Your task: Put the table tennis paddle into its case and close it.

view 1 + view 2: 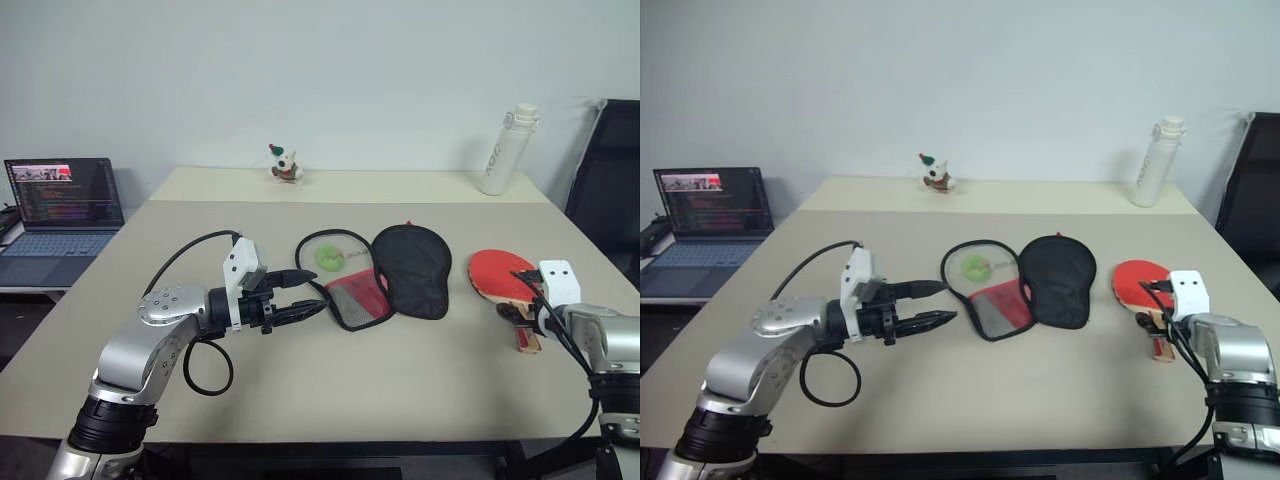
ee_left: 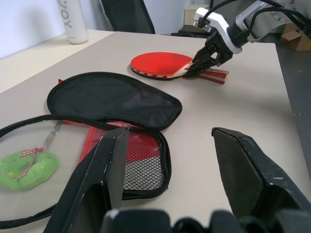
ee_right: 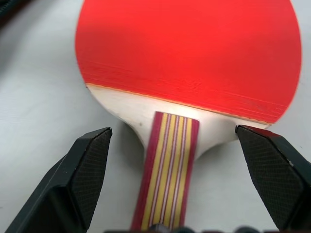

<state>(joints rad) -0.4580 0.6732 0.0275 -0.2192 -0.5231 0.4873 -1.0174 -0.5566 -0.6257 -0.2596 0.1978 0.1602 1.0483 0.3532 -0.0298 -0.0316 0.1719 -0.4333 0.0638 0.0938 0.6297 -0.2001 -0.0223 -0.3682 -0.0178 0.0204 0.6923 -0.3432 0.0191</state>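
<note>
The table tennis paddle [image 1: 497, 272] lies flat at the right of the table, red face up, its striped wooden handle [image 3: 167, 165] pointing toward me. My right gripper [image 3: 170, 145] is open and angled down over it, one finger on each side of the handle where it joins the blade, neither touching it. The case [image 1: 412, 265] lies unzipped at mid-table: a black flap folded to the right, a red half with black mesh [image 2: 141, 160] nearer me, and a green fuzzy charm [image 1: 327, 258] inside the zip loop. My left gripper [image 1: 312, 290] is open and empty, held level just left of the case.
A white bottle [image 1: 507, 150] stands at the far right of the table and a small toy figure [image 1: 284, 165] at the far middle. An open laptop [image 1: 62, 215] sits on a side desk to the left. A black chair [image 1: 610, 180] stands beyond the right edge.
</note>
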